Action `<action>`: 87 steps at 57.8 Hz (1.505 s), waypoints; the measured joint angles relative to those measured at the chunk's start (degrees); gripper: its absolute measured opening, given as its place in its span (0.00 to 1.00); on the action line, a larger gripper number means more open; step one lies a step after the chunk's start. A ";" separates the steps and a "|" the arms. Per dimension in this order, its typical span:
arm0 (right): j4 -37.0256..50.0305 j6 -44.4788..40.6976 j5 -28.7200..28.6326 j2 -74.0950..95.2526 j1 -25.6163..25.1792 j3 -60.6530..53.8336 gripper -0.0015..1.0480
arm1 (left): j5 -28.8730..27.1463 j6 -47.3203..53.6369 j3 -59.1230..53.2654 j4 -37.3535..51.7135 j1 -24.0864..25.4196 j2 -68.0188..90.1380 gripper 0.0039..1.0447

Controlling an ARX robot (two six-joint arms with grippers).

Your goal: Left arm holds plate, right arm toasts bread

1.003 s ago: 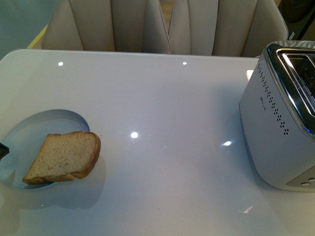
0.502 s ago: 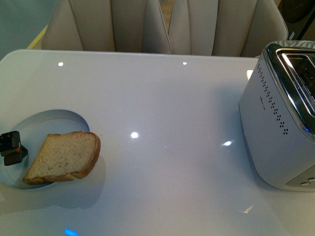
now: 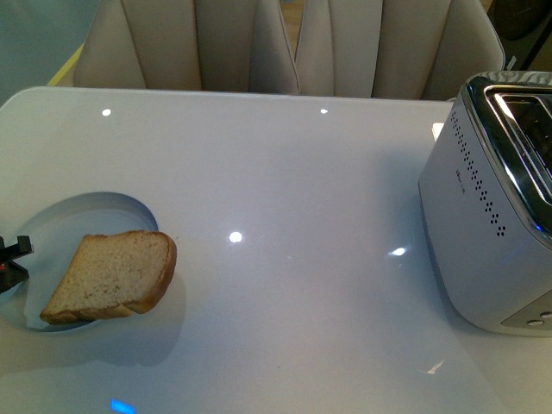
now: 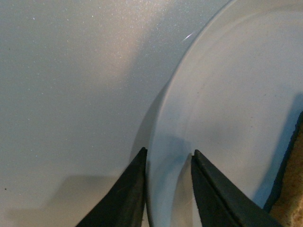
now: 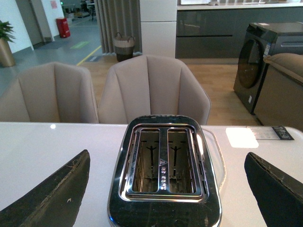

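Note:
The pale blue-white plate (image 3: 95, 211) lies at the table's left with the bread (image 3: 112, 274) across its near right rim, one corner overhanging. My left gripper (image 3: 10, 259) shows at the frame's left edge, on the plate's left rim. In the left wrist view the plate's rim (image 4: 163, 142) runs between the two dark fingers, and my left gripper (image 4: 169, 158) is closing on it. A bit of bread crust (image 4: 291, 208) shows at that view's edge. My right gripper (image 5: 166, 156) hangs open above the toaster (image 5: 163, 161), nothing between its fingers.
The silver two-slot toaster (image 3: 492, 216) stands at the table's right edge, both slots empty. Beige chairs (image 3: 285, 43) line the far side of the white table (image 3: 285, 190).
The left gripper came in over the plate's left rim, then drew back a little toward the left. Plate, bread and toaster have not moved.

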 joint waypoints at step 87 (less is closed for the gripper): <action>0.00 0.00 0.00 0.00 0.00 0.00 0.92 | 3.50 -27.98 10.21 -30.75 -23.02 -36.33 0.03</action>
